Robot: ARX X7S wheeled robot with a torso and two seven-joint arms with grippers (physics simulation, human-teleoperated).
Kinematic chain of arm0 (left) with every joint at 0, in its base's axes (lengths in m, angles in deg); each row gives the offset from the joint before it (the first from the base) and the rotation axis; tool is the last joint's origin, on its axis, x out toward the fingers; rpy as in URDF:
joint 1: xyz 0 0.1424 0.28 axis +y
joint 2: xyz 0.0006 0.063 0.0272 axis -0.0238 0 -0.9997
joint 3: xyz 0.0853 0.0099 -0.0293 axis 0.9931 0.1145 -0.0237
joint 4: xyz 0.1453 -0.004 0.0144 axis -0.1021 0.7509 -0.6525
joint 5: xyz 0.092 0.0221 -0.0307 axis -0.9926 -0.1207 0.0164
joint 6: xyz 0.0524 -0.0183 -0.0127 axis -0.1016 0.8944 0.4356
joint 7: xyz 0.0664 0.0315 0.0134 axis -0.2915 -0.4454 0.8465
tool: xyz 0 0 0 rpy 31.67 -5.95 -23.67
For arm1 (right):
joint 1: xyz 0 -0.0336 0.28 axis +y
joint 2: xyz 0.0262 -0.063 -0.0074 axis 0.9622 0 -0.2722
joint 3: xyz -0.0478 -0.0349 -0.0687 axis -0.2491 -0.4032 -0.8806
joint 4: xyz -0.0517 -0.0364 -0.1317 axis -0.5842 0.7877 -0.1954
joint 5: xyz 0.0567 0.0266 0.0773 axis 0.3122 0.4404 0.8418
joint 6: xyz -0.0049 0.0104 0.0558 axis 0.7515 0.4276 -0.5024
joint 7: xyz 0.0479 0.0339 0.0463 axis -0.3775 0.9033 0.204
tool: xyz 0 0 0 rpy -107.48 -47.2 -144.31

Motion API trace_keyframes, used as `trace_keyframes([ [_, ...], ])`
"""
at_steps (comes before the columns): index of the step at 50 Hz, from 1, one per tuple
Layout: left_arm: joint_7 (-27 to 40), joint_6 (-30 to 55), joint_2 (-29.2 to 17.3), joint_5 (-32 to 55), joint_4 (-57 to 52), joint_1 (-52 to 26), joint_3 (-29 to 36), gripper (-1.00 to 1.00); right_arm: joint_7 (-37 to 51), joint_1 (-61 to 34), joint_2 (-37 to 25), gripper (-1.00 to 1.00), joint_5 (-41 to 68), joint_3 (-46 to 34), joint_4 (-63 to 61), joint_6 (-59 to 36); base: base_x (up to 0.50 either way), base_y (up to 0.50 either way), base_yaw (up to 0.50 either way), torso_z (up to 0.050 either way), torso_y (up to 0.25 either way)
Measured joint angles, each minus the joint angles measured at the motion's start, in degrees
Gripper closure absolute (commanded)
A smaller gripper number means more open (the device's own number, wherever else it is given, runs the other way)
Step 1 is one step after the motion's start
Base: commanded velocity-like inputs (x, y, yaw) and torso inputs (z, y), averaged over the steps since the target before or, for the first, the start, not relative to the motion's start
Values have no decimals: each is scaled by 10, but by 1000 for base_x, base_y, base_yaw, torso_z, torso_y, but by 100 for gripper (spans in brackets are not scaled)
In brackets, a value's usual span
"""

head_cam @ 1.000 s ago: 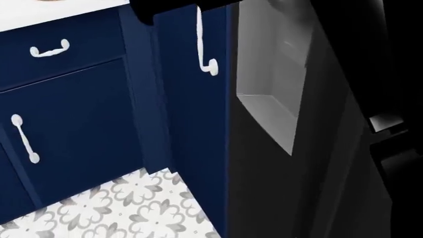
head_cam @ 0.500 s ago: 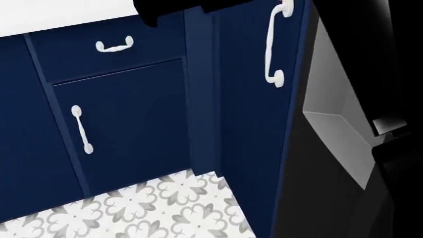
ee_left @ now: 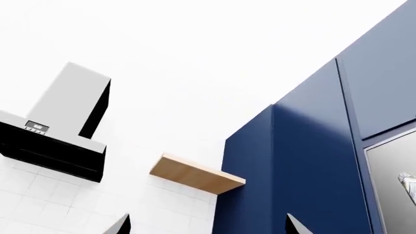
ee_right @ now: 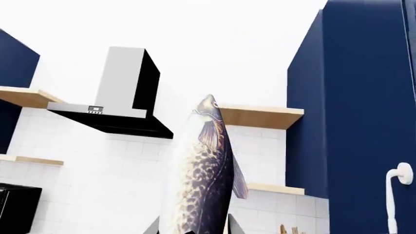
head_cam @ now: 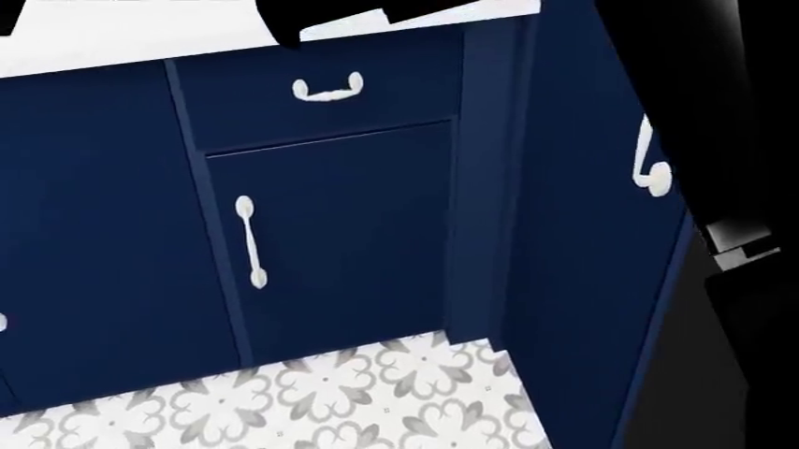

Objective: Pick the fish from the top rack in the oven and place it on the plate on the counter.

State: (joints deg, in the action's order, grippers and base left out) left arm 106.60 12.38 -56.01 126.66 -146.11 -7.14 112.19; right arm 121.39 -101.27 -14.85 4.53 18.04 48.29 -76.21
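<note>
In the right wrist view the fish (ee_right: 198,180), silvery with a brown speckled back, stands head-up between the fingers of my right gripper (ee_right: 194,228), which is shut on its lower body. My left gripper (ee_left: 209,226) is open, its two fingertips (ee_left: 123,225) wide apart with nothing between them. The counter (head_cam: 112,42) shows only as a white strip at the top of the head view. The plate and the top rack are out of view; the oven's cavity shows at the right edge of the left wrist view. Neither gripper shows in the head view.
Navy cabinets (head_cam: 337,234) with white handles (head_cam: 250,243) fill the head view above a patterned tile floor (head_cam: 325,402). Black arm parts (head_cam: 325,14) cross its top and right side. The wrist views show a range hood (ee_right: 120,102), wooden shelves (ee_left: 195,173) and tall navy cabinets (ee_left: 305,161).
The head view has swung left: the cabinets and handles slid to the right, and the oven's grey cavity has left the frame.
</note>
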Motion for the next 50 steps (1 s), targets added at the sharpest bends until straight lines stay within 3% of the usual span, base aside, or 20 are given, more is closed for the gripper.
trace_keyframes([
  [15, 0, 0, 0, -2, -1, 5, -3, -100, 2, -1, -1, 100, 4, -3, 0, 2, -273, 206, 0, 0, 1],
  [38, 1, 5, 5, 0, -3, 7, -8, -100, 3, 1, -6, 100, 6, -3, 1, 6, 344, 373, 0, 0, 1],
  [50, 0, 7, 7, 3, -2, 6, -11, -100, 2, -2, -9, 100, 5, -6, 0, 5, -67, 541, 0, 0, 1],
])
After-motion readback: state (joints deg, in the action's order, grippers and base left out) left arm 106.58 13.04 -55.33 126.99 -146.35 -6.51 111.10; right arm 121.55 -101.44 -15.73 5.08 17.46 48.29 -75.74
